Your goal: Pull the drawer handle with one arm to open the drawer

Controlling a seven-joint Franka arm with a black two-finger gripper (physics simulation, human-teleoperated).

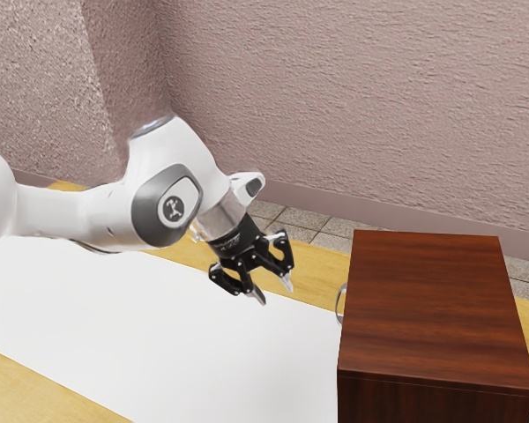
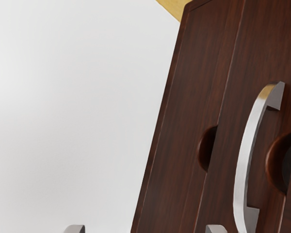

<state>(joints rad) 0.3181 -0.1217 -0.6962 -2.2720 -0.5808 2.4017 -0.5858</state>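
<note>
while pincer (image 1: 274, 293) gapes apart, drawer (image 2: 262, 48) dark wood (handle (image 2: 243, 150) curved, silver).

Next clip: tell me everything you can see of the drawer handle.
The drawer handle is a slim, bowed bar of silvery metal, fixed at both ends to the dark wooden drawer front and arching off it in the middle. Two round recesses sit in the wood beside it. In the exterior view it is a thin pale arc on the cabinet side facing the arm. Nothing touches it: the gripper hangs open, apart from it, over the white table. The drawer does not look pulled out.
</note>
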